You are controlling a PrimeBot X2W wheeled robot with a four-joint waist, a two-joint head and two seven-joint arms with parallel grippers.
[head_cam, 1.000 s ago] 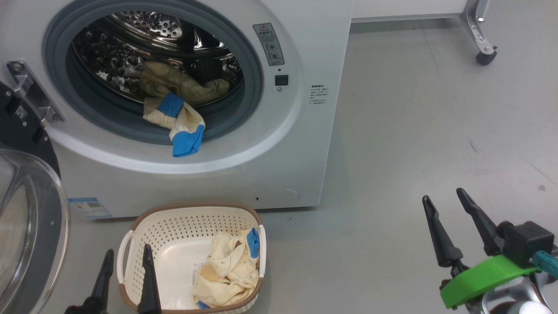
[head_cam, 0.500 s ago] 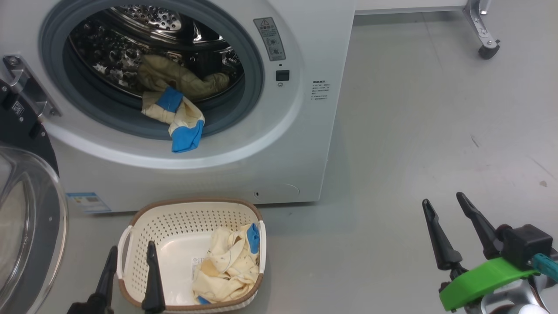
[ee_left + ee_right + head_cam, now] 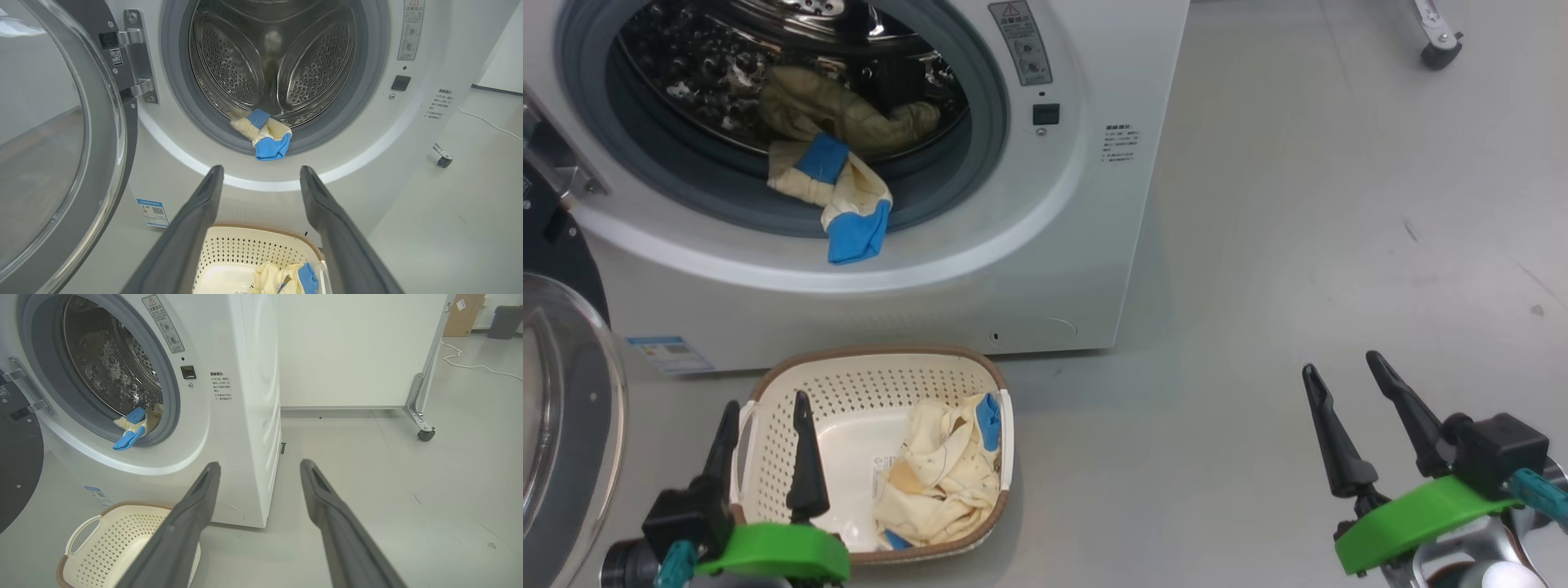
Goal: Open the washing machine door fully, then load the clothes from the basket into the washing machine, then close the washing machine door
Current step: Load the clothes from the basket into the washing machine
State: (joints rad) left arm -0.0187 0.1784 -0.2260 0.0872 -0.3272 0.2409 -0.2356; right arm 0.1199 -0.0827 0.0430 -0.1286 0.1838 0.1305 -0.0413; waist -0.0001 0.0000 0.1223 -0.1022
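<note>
Our left claw (image 3: 765,406) and right claw (image 3: 1341,364) gape wide, empty; ahead, we cannot read the label (image 3: 1019,41) on the washing machine (image 3: 1094,269).

Cream basket (image 3: 866,384) holds pale-yellow, blue-cuffed clothes (image 3: 943,482).

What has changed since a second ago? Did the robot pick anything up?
Mostly the camera dipped, so the washing machine sits higher in the picture. The left gripper has come further forward over the basket's left end, open and empty. Nothing was grabbed or released. Unchanged: the right gripper open above the floor, clothes in the basket, one garment hanging from the machine's mouth, the washing machine door open.
</note>
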